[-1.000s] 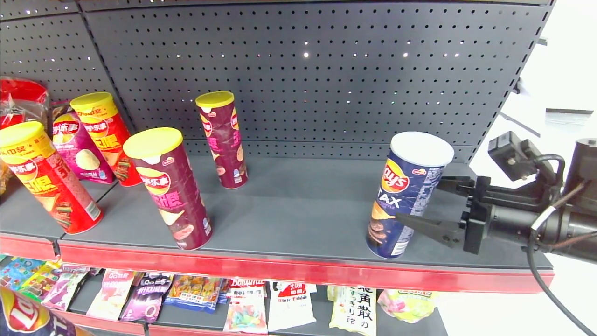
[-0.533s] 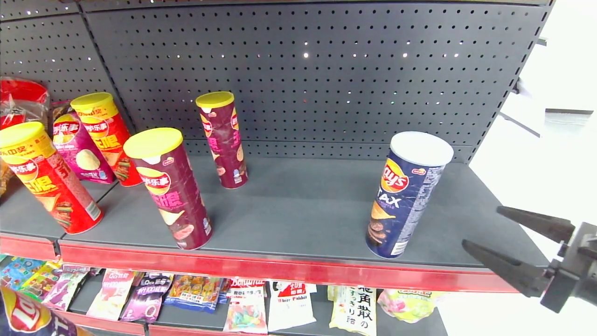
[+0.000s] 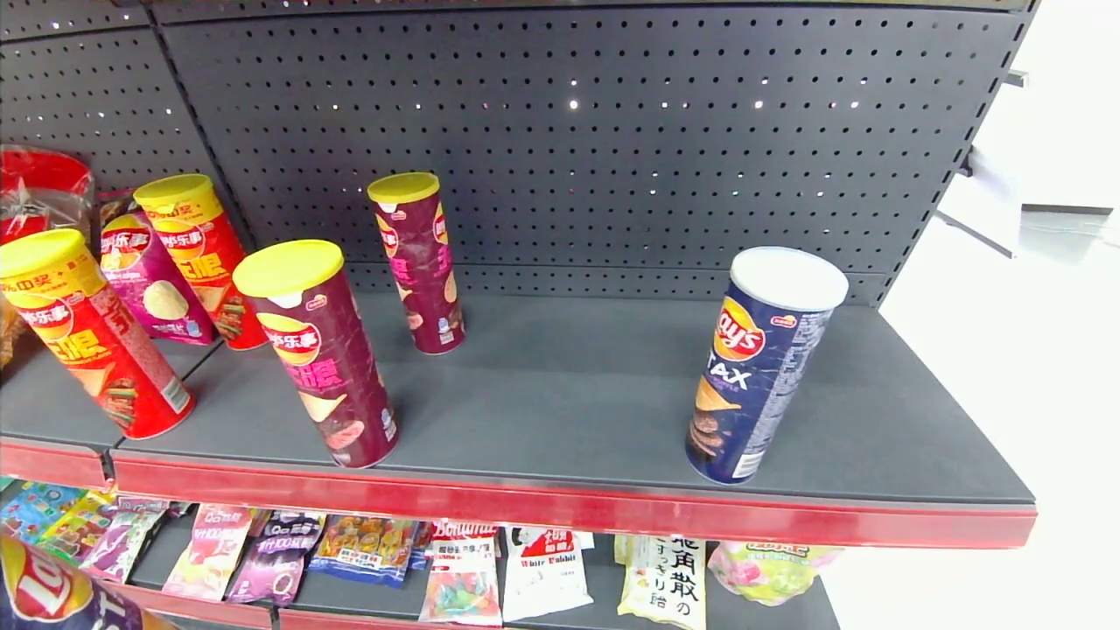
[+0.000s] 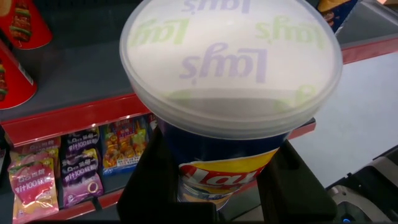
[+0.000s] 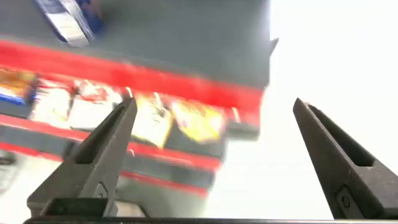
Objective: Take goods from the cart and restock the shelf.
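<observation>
Grey pegboard (image 3: 569, 131) backs the shelf (image 3: 560, 394), a grey board with a red front lip. On my head camera, one blue can (image 3: 761, 376) stands upright on it at about 4 o'clock, near the front lip and well apart from the other goods. Maroon cans (image 3: 319, 350) with yellow lids stand at 9 and 11 o'clock, with red cans (image 3: 83, 332) past them at the 9 o'clock edge. Snack bags (image 3: 464, 577) lie on the lower shelf at 6 o'clock. My left tool (image 4: 221, 183) is clamped on a second blue can (image 4: 230, 81), one finger on either side below its clear lid, out in front of the shelf's red lip. My right tool (image 5: 214, 102) hangs with its fingers spread wide and nothing between them; the red lip and the shelved blue can show beyond it.
</observation>
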Controlling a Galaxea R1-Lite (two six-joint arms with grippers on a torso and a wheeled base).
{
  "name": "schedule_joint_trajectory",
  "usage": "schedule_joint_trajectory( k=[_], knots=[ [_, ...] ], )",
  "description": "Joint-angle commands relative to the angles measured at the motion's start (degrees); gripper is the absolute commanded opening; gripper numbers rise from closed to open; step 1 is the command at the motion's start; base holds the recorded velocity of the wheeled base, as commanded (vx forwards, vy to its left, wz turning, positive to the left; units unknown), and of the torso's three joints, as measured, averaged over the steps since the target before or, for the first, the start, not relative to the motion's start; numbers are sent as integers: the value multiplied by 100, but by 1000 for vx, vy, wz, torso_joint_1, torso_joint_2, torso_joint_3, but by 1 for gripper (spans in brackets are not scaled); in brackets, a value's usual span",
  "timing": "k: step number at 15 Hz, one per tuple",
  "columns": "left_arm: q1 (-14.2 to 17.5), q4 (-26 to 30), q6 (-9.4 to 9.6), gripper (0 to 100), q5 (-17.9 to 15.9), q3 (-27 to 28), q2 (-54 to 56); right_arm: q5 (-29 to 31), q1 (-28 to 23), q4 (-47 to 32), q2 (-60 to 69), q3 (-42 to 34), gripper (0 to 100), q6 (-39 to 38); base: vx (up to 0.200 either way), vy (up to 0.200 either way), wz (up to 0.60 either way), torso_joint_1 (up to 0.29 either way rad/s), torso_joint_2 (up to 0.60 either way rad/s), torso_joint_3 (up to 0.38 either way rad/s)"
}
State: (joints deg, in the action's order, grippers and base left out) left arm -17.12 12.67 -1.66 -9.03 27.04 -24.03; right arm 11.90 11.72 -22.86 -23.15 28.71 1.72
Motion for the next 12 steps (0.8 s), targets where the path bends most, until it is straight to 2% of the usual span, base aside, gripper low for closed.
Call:
schedule_joint_trajectory(
  k=[1, 3, 5, 6, 8, 9, 10, 12],
  knots=[
    [-2, -10, -1, 0, -2, -6, 12, 49, -732, -641, 1225, 135, 100, 4, 0, 0, 0, 0, 0, 0],
    [-2, -159, -1, 0, 7, -14, 12, -205, -758, -606, 1805, -471, 100, -14, 0, 0, 0, 0, 0, 0],
    [-2, -212, -1, 0, 7, -23, 21, -276, -758, -509, 1779, -551, 100, 4, 0, 0, 0, 0, 0, 0],
    [-2, -238, -1, 0, 7, -23, 12, -671, -758, -184, 1779, -972, 100, -14, 0, 0, 0, 0, 0, 0],
    [-2, -238, -1, 0, -2, -32, 30, -873, -750, 1170, 1779, -2018, 100, -5, 0, 0, 0, 0, 0, 0],
    [-2, -238, -1, 0, -2, -41, 30, -1093, -758, 2488, 1779, -2836, 100, 4, 0, 0, 0, 0, 0, 0],
    [-2, -238, -1, 0, -2, -41, 39, -1348, -758, 2365, 1788, -2862, 100, 21, 0, 0, 0, 0, 0, 0],
    [-2, -238, -1, 0, -2, -41, 65, -1339, -750, 2312, 1779, -2862, 100, 48, 0, 0, 0, 0, 0, 0]
  ],
)
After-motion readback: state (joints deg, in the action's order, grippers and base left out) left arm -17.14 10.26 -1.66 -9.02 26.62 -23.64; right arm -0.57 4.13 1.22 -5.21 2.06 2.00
